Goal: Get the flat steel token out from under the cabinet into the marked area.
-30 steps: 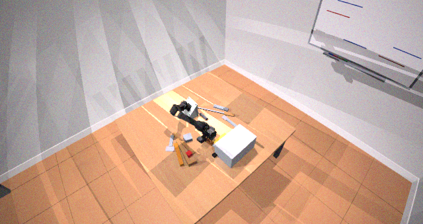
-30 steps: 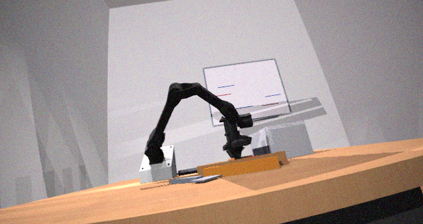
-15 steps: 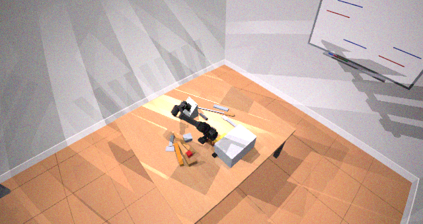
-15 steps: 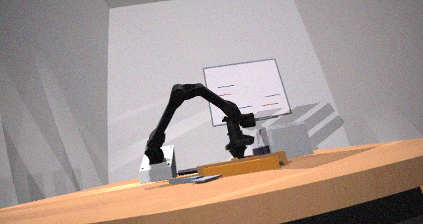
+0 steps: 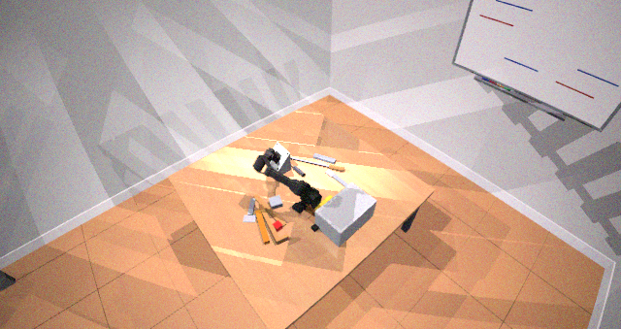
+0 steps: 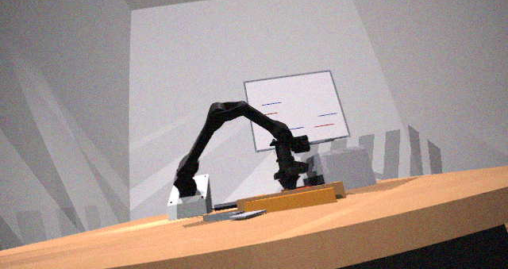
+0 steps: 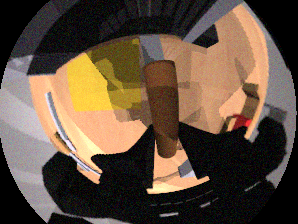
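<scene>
My gripper (image 5: 310,205) (image 6: 290,187) (image 7: 163,124) is shut on the brown handle (image 7: 165,95) of a tool, just in front of the cabinet. The tool's flat grey part (image 7: 151,47) runs from the handle toward the cabinet's base; its far end is hidden. The grey cabinet (image 5: 345,210) (image 6: 349,167) (image 7: 115,17) shows dark slots low on its front in the wrist view. The yellow marked area (image 5: 324,201) (image 7: 82,92) lies in front of it, left of the handle in the wrist view. I cannot make out the steel token in any view.
A small black block (image 5: 314,227) (image 7: 206,36) is near the cabinet's corner. An orange bar (image 5: 262,227) (image 6: 290,200), a brown bar (image 5: 281,240), a red block (image 5: 277,225) (image 7: 242,121) and a grey-blue block (image 5: 276,202) lie to one side. An orange-handled rod (image 5: 337,168) lies opposite.
</scene>
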Controlling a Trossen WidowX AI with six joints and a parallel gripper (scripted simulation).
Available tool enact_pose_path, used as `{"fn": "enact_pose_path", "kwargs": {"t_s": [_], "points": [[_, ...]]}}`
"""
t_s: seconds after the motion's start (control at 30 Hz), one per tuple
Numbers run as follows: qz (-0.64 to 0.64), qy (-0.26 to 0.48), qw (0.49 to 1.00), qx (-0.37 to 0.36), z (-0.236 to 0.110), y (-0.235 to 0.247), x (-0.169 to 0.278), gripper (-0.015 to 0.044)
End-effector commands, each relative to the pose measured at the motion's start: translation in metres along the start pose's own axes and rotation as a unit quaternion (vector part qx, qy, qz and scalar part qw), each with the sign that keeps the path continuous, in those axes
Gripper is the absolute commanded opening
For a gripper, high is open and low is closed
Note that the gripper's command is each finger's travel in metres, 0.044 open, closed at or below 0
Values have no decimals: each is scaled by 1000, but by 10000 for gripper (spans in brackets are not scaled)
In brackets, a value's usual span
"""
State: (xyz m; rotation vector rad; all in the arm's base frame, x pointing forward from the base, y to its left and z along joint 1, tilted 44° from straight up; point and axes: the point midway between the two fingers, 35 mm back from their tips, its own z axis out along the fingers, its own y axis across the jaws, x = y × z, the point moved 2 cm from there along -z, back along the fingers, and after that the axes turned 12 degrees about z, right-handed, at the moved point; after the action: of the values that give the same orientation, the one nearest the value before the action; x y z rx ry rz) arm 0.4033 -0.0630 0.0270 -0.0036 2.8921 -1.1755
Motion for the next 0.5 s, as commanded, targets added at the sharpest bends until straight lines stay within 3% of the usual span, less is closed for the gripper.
{"fn": "enact_pose_path", "kwargs": {"t_s": [0.0,0.47], "points": [[3,-2,1000,0,0,1,-6,0],[3,-2,1000,0,0,3,-17,0]]}}
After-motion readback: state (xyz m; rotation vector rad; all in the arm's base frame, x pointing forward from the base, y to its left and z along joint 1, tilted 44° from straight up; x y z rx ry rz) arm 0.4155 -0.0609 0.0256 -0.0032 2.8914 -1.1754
